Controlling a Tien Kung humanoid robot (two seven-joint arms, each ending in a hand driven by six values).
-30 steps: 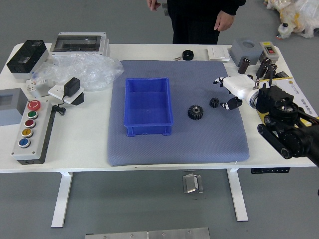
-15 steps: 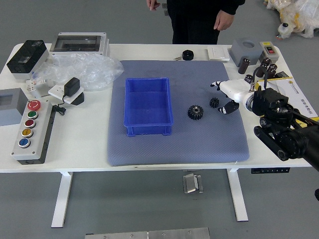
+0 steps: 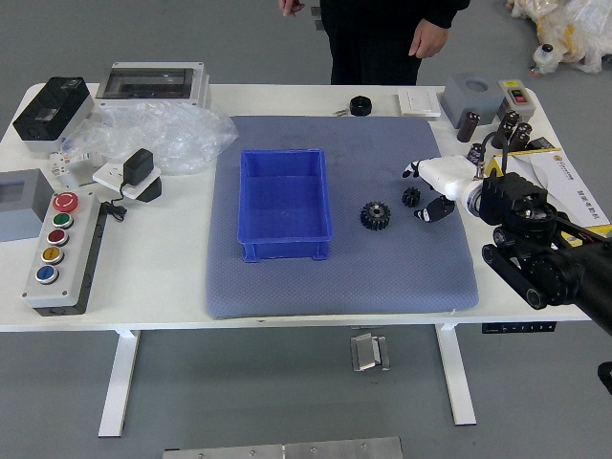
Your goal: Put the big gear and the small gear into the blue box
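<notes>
White table (image 3: pixel 143 277): a grey-blue mat (image 3: pixel 344 287) covers its middle, with a button control box (image 3: pixel 65 258) out at nine o'clock and crumpled clear plastic (image 3: pixel 158 134) at ten.
Blue box (image 3: pixel 284 206): on the mat, left of its middle, upright and open at the top; neither gear is inside, so no part of the placing is done.
Big gear (image 3: pixel 375 216): on the mat at three o'clock from the box, near its wall but outside it; still to be placed.
Small gear (image 3: pixel 411 197): on the mat at two o'clock from the big gear, farther from the box; also to be placed.
Right hand (image 3: pixel 414 193): reaching in from three o'clock, its fingers and thumb apart on either side of the small gear, grasping nothing.
Progress: likely the approach to the first pick, with both gears left to lift and carry toward nine o'clock. The small one looks like the first choice; closing the hand squarely on it seems to be the next need.
Person: beyond the twelve o'clock edge, hands (image 3: pixel 427 38) lowered and off the gears.
</notes>
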